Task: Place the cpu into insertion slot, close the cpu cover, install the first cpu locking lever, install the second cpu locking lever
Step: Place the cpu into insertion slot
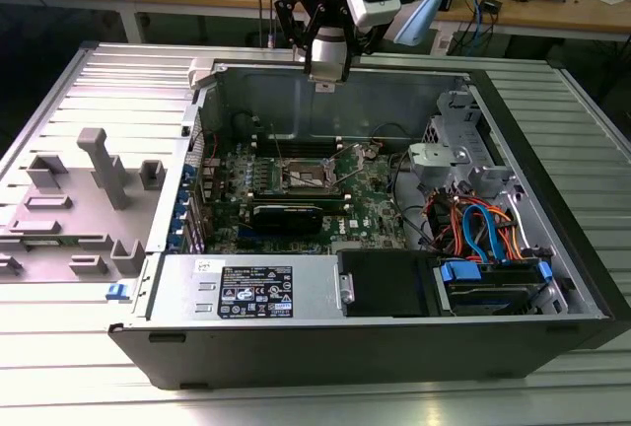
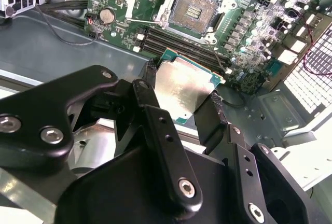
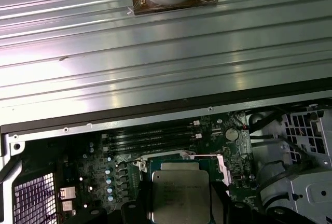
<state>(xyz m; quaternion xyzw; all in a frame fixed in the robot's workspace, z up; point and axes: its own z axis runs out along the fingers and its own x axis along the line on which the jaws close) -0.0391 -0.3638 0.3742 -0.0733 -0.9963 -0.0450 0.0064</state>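
Between the two black fingers [image 2: 207,117] of the one gripper [image 2: 182,95] sits the single cpu [image 2: 181,81], clamped at opposite edges with its metal top showing. Beyond it, on the green motherboard [image 2: 249,37], lies the one insertion slot [image 2: 194,10], uncovered and well apart from the chip. That board sits in one open computer case [image 1: 394,347], lying on a ribbed grey metal surface [image 1: 79,387]. Farther back stands a wooden bench [image 1: 552,14] strewn with cables.
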